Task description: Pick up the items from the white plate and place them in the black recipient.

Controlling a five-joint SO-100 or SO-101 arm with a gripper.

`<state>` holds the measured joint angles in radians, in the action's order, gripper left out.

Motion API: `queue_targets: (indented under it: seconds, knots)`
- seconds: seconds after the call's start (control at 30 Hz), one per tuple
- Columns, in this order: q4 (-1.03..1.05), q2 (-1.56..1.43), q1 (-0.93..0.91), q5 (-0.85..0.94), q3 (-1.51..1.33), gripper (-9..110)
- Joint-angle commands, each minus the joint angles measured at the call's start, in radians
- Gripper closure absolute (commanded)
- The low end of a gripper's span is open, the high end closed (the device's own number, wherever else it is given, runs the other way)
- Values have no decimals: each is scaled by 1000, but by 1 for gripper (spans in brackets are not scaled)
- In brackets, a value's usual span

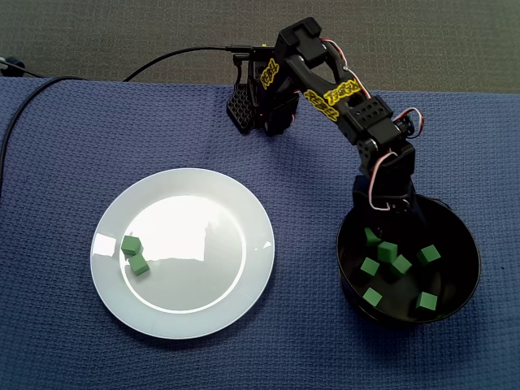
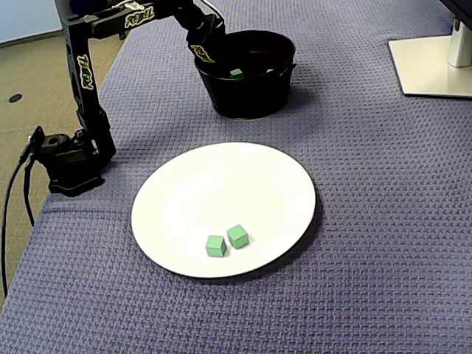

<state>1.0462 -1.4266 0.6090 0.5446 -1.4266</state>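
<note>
On table (image 1: pixel 309 349), left in a fixed view: plate (image 1: pixel 203 195) bearing two cubes (image 1: pixel 134 253) side by side; right: bowl (image 1: pixel 465 244) holding more cubes (image 1: pixel 400 264), arm (image 1: pixel 341 97) behind.

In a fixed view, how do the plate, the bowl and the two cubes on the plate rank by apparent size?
1. The plate, largest.
2. The bowl, clearly smaller across.
3. The two cubes, tiny; they look alike, so I won't rank one over the other.

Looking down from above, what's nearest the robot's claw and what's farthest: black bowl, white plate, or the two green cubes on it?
1. Black bowl: on the right; the gripper dips over its rim.
2. White plate: left of the bowl, apart from it.
3. Two green cubes: plate's far left side; too close together to rank separately.
</note>
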Motion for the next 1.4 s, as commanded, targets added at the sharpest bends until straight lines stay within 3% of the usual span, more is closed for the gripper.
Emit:
queue_targets:
  seconds: [0.0, 0.1, 0.3, 0.47, 0.6, 0.97, 1.37]
  knots:
    - [166, -129, -98, 44, 100, 64]
    - [394, -179, -262, 192, 227, 64]
    - [624, -252, -762, 769, 267, 68]
    - [543, -308, -1155, 1273, 118, 68]
    - [468, -238, -1347, 1494, 110, 68]
    - [95, 32, -1516, 1539, 104, 66]
    - [-199, 195, -1454, 1388, 14, 65]
